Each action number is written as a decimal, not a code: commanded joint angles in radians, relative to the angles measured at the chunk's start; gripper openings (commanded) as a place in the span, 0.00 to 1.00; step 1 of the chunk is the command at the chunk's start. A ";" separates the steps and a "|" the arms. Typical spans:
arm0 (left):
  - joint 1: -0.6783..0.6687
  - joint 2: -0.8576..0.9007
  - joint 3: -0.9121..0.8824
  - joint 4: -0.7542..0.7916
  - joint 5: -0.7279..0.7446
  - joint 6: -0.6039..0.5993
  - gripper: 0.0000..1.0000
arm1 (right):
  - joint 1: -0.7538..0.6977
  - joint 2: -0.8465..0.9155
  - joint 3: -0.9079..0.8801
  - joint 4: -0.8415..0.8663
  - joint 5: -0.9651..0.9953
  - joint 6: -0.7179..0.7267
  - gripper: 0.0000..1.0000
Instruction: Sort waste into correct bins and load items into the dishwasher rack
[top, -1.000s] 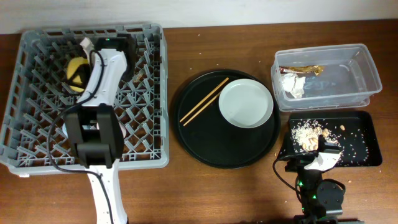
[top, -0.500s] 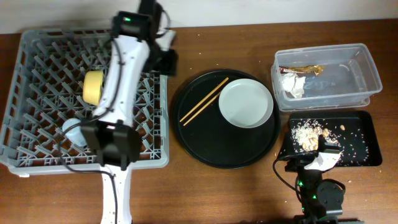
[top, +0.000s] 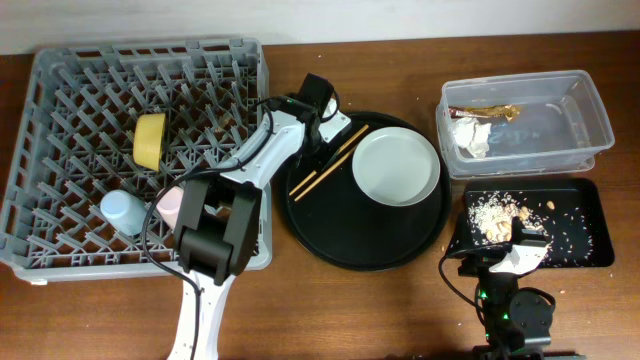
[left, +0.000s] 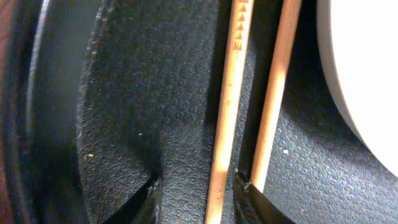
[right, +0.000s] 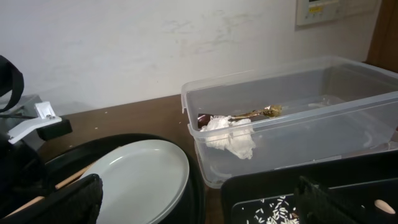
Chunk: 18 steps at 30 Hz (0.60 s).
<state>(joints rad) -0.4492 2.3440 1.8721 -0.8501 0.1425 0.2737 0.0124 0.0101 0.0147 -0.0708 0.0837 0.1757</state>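
Observation:
My left gripper (top: 322, 118) is open and low over the round black tray, its fingertips (left: 199, 196) astride one of the two wooden chopsticks (left: 225, 124); the other lies just outside the right finger. The chopsticks (top: 328, 162) lie beside the pale plate (top: 396, 166). The grey dishwasher rack (top: 60, 90) holds the yellow bowl (top: 150, 140) on its side, the light-blue cup (top: 120, 212) and the pink cup (top: 170, 203). My right gripper (top: 516, 250) is open and empty at the near edge of the shallow black tray (top: 590, 215), which holds food scraps (top: 495, 212).
The clear tub (top: 580, 110) at the back right holds the white napkin (top: 470, 135) and the snack wrapper (top: 485, 111); both show in the right wrist view (right: 233, 138). The round black tray (top: 330, 235) lies between the rack and the bins.
My left arm has let go of the yellow bowl in the rack, swung past the rack's back right corner and come down over the chopsticks. The right arm has not moved.

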 joint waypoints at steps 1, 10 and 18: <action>-0.002 0.001 -0.071 0.032 0.026 -0.030 0.02 | -0.007 -0.006 -0.009 -0.002 -0.002 -0.002 0.98; 0.135 -0.213 0.254 -0.475 -0.116 -0.470 0.00 | -0.007 -0.006 -0.009 -0.002 -0.002 -0.002 0.98; 0.212 -0.211 -0.017 -0.289 -0.229 -0.551 0.00 | -0.007 -0.006 -0.009 -0.002 -0.002 -0.002 0.98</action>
<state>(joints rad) -0.2375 2.1250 1.9327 -1.1751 -0.0349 -0.2218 0.0124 0.0101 0.0147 -0.0704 0.0837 0.1761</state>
